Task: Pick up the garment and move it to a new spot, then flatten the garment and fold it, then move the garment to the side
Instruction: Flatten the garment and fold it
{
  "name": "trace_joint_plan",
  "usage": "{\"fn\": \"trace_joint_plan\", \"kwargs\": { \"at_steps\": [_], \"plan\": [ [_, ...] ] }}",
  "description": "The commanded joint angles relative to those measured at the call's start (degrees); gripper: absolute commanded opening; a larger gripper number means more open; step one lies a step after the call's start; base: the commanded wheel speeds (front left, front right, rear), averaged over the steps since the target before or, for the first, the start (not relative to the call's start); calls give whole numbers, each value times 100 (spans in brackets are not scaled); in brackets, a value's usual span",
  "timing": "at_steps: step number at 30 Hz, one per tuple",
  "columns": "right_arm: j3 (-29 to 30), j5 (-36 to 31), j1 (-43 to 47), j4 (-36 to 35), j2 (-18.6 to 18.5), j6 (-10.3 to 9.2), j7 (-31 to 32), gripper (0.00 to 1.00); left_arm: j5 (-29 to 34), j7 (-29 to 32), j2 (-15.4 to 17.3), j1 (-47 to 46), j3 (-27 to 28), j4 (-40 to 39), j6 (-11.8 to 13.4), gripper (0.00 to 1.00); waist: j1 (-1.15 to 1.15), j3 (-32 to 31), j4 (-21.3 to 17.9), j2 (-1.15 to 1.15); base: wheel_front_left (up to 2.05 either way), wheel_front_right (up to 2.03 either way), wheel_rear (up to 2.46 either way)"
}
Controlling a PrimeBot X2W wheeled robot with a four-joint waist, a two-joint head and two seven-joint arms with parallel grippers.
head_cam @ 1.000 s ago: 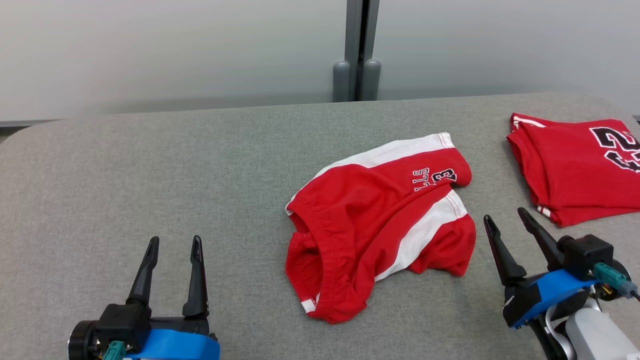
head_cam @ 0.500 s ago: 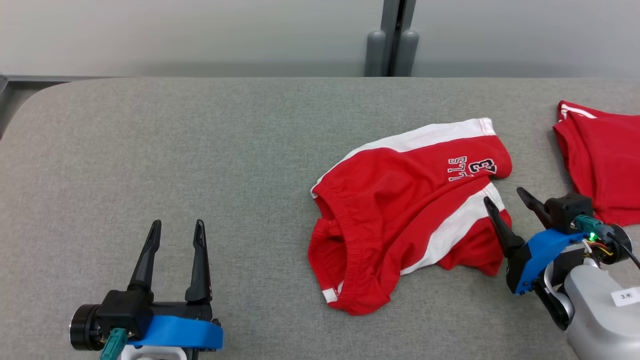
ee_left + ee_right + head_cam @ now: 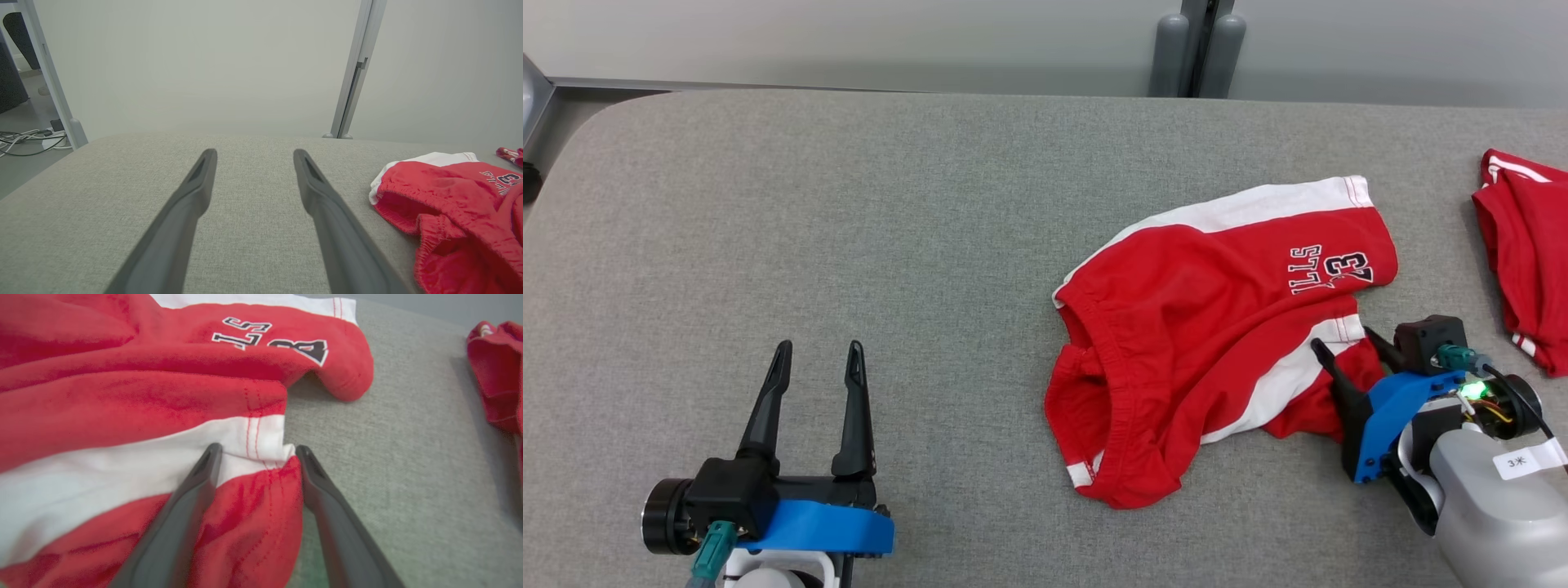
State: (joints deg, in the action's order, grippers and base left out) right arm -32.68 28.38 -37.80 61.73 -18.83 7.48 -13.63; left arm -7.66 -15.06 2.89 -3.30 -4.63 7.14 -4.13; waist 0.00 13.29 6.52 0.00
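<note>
The garment (image 3: pixel 1209 327) is a pair of red shorts with white side stripes and dark lettering, lying crumpled right of the table's middle. My right gripper (image 3: pixel 1343 345) is open at its right edge, and in the right wrist view the two fingers straddle the hem of the garment (image 3: pixel 261 457) where white meets red, fabric between them. My left gripper (image 3: pixel 817 355) stands open at the lower left, well apart from the cloth. In the left wrist view its fingers (image 3: pixel 196 192) point over bare table, with the garment (image 3: pixel 457 192) off to the right.
A second red garment (image 3: pixel 1523 245) with white trim lies at the table's right edge, also in the right wrist view (image 3: pixel 496 371). The grey padded table (image 3: pixel 849 204) has wide free room at left. A grey post (image 3: pixel 1196 41) stands behind the table.
The head camera has turned left, shifting the scene right. My right gripper has moved forward from beside the garment onto its lower right hem. The left gripper has held still.
</note>
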Motion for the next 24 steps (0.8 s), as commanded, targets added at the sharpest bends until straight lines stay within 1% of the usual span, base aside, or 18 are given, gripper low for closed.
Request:
{"fn": "trace_joint_plan", "kwargs": {
  "at_steps": [1,5,9,13,15,20,24],
  "plan": [
    [-131,97,17,69,83,3,69,0,-23,-12,-2,-74,-14,-5,15,100,0,-8,-2,0,0,0,0],
    [-289,361,-4,-5,6,1,-64,0,-31,-12,-2,-21,-15,19,46,100,0,-101,-49,0,0,0,0],
    [-298,530,144,-379,-46,2,-153,0,-31,-12,-1,83,30,40,56,100,0,-265,-164,0,0,0,0],
    [-17,469,589,-1234,-187,2,-156,0,-65,-12,-1,197,86,45,41,100,0,-427,-336,0,0,0,0],
    [124,393,904,-1698,-193,2,-157,0,-73,-12,-2,251,105,43,33,100,0,-506,-433,0,0,0,0],
    [496,251,1873,-2753,-222,3,-158,0,-76,-12,-2,351,124,25,29,100,0,-651,-637,0,0,0,0],
    [716,184,2614,-3437,-242,2,-159,0,-74,-12,0,421,143,30,10,100,0,-722,-749,0,0,0,0]
  ]
}}
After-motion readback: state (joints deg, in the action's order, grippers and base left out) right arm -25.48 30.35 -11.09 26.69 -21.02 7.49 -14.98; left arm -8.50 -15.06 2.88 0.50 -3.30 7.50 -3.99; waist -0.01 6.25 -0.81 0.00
